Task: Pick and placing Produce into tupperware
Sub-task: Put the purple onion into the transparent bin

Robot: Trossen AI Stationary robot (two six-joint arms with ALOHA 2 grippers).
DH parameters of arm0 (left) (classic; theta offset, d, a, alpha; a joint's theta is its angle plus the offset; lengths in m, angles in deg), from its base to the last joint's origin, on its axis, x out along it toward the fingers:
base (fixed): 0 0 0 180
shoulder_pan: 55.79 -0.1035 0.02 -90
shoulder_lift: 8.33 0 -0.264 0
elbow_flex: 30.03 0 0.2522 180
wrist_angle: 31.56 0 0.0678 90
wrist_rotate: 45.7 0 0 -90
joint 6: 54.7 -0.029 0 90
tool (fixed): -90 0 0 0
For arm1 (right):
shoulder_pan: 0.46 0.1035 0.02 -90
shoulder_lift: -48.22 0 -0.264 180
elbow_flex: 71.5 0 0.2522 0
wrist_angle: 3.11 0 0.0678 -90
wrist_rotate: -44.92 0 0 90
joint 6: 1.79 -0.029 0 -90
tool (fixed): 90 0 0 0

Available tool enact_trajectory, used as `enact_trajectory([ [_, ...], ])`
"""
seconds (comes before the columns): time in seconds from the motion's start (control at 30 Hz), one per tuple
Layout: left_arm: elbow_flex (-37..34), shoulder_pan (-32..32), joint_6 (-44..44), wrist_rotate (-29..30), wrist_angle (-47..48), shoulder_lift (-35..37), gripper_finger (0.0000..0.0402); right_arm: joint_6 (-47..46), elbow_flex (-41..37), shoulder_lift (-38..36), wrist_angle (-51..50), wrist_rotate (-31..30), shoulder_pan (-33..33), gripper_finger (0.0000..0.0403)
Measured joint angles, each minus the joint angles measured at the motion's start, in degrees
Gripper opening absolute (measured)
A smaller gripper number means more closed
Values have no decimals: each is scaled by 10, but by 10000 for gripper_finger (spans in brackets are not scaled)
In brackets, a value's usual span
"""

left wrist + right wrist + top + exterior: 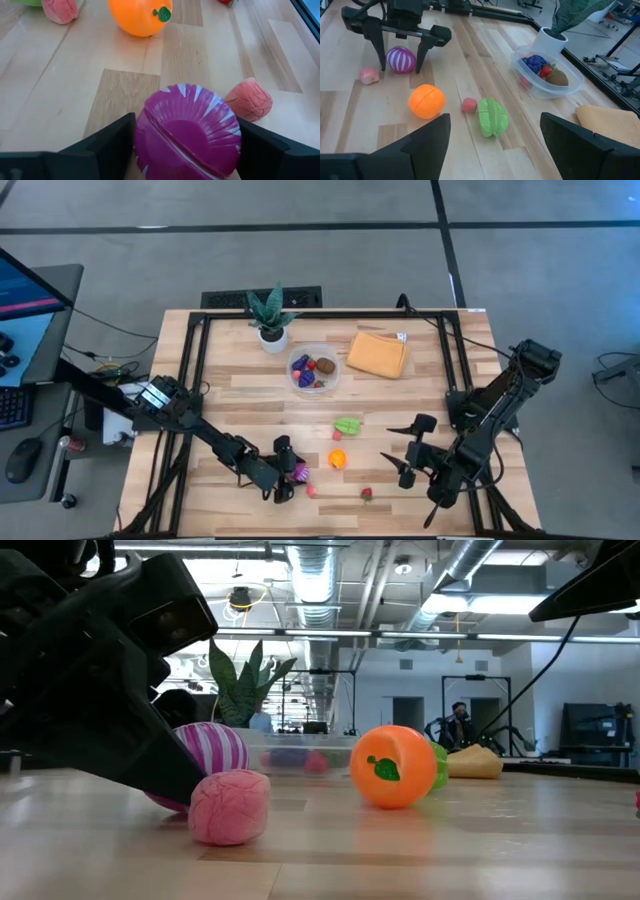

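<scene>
The magenta white-striped ball (187, 132) rests on the table near its near edge. My left gripper (290, 470) is low over the table and open, one finger on each side of the ball; the right wrist view shows thin gaps at the ball (401, 60). My right gripper (400, 446) hovers open to the right, above bare wood. Loose on the table lie an orange fruit (337, 459), a green piece (347, 425), two small pink pieces (311, 490) (339, 435) and a red strawberry (366, 493). The clear tub (330, 385) holds purple, brown and red pieces.
A potted plant (271, 320) stands at the far edge beside the tub. A flat orange cloth (376, 353) lies right of the tub. One pink piece (248, 98) sits close beside the left gripper's finger. Bare wood lies between the loose produce and the tub.
</scene>
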Motion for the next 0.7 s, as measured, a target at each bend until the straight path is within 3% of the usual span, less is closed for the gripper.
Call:
enact_trajectory([
  [0.7, -1, 0, -17, -5, 5, 12, 270, 0, 0, 0, 0, 0, 0, 330],
])
